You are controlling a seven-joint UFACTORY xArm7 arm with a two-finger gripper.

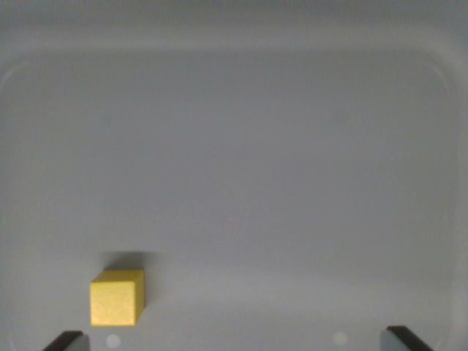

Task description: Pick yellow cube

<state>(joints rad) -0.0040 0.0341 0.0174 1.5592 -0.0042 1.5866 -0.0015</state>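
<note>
The cube (116, 297) is yellow and lies in the lower left of the frame, resting flat on the grey tray (241, 146), whose raised rim with rounded corners runs along the top and both sides. The jaws (232, 341) show only as two dark tips at the bottom edge, one at the lower left just below the cube and one at the lower right. They stand wide apart, released, with nothing between them.

cube (115, 298): plain yellow | tray (234, 146): plain pale grey | tool (234, 342) fingertips (64, 341): black
</note>
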